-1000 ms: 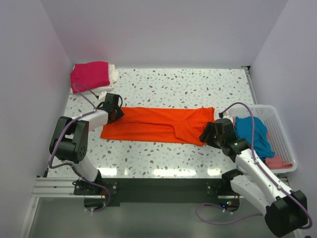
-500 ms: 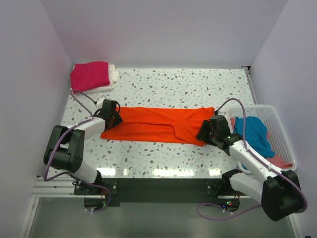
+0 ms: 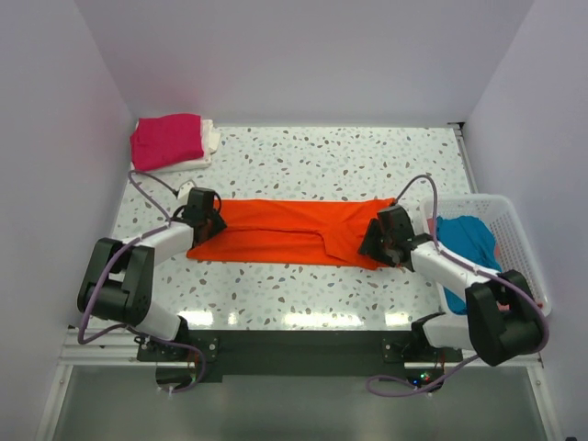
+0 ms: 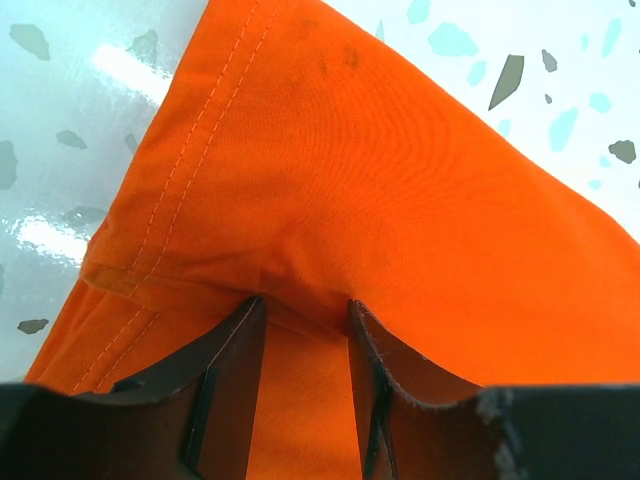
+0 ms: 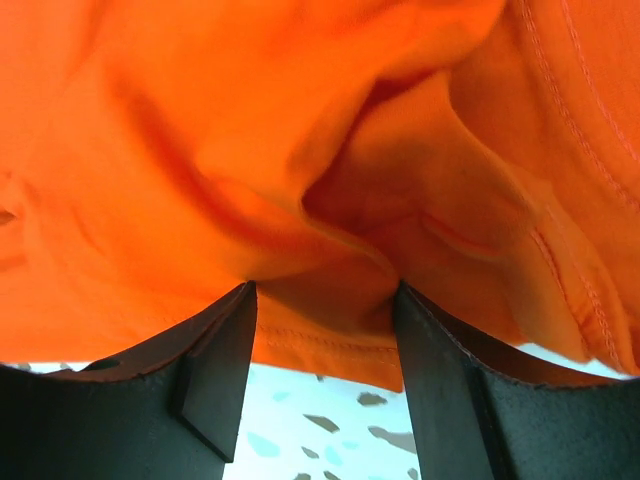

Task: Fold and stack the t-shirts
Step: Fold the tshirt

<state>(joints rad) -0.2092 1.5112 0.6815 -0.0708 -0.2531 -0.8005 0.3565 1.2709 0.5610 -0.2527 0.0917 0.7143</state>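
Centrally, an orange t-shirt (image 3: 294, 230) is lying stretched across the table (image 3: 349, 156). The left gripper (image 3: 209, 220) is pressing its frame-left end, fingers narrowly apart astride a cloth ridge. The right gripper (image 3: 375, 241) is straddling bunched folds at the other end, fingers wider. Upper left, a magenta t-shirt (image 3: 165, 140) is sitting folded, and a teal t-shirt (image 3: 469, 243) is filling the basket (image 3: 525, 253) at right.

the orange shirt (image 4: 380, 200) runs off the picture above the left claw (image 4: 305, 312) and to its right. that claw's fingers (image 4: 235, 380) are cut off at the bottom. past the right claw (image 5: 325, 290) the shirt runs off the top and both sides. seen from above, both claws' tips hide under their own bodies.
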